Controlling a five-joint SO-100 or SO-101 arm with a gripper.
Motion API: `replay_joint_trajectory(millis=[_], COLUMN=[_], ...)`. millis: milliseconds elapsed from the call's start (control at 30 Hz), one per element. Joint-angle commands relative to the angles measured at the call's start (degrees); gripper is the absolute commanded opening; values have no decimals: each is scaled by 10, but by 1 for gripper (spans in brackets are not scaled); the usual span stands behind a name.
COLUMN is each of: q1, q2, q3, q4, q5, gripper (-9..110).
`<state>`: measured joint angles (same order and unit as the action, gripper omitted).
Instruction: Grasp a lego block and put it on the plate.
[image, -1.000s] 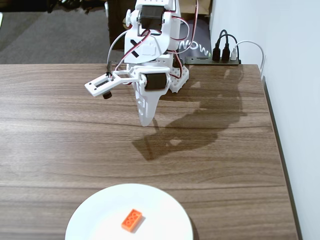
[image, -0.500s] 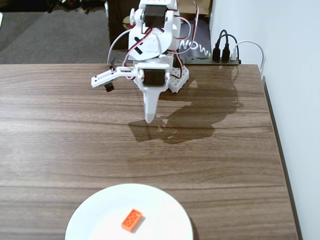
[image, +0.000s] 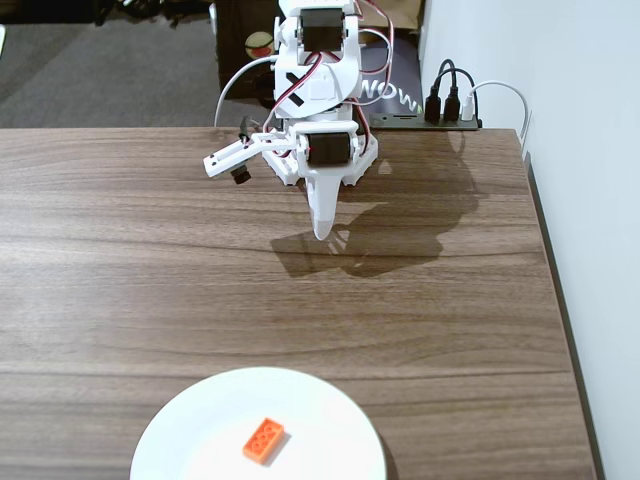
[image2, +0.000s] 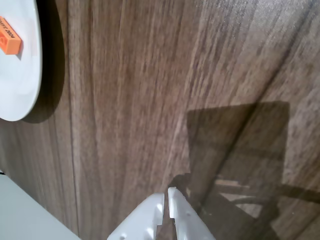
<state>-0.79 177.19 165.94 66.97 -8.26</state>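
The orange lego block (image: 263, 440) lies flat on the white plate (image: 330, 430) at the near edge of the table in the fixed view. The wrist view shows the same lego block (image2: 9, 36) on the plate (image2: 22, 75) at its top left corner. My white gripper (image: 323, 232) hangs point-down near the arm's base at the far side of the table, well away from the plate. Its jaws are together with nothing between them, as the wrist view of the gripper (image2: 166, 196) shows.
A dark wood table (image: 150, 290) fills both views. Its right edge (image: 555, 300) runs along a white wall. A black power strip with plugs (image: 450, 105) sits beside the arm's base. The arm's shadow (image: 350, 250) falls under the gripper.
The arm has pulled back toward its base and swung a little toward the white wall, moving the gripper farther from the plate. The lego block has stayed where it was on the plate.
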Motion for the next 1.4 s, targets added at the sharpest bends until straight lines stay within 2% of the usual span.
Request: replay_joint_trajectory(millis=[0, 333, 1367], q1=[10, 29, 36], q2=[33, 113, 113], q3=[0, 14, 14], q4=[15, 56, 56], q5=[13, 32, 38], gripper=[1, 1, 1])
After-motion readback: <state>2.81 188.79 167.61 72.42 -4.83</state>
